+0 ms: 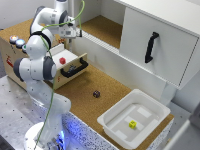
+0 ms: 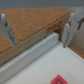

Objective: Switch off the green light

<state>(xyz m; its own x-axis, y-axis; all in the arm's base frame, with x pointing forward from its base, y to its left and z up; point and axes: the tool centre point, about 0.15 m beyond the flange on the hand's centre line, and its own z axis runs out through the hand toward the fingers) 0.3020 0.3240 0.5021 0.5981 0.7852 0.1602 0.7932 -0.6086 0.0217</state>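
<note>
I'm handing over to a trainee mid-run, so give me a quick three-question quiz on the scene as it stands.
1. True or false: the gripper is shut on an object.
2. What lies in the white tray? A) a yellow block B) a spoon C) a cup
3. Fill in: the drawer with the black handle is ___.

Key: 1 false, its fingers are apart with nothing between them. 2 A. 3 open.

A small block [image 1: 132,124] lies in the tray [image 1: 112,125], a dark one [image 1: 96,93] on the cork.
</note>
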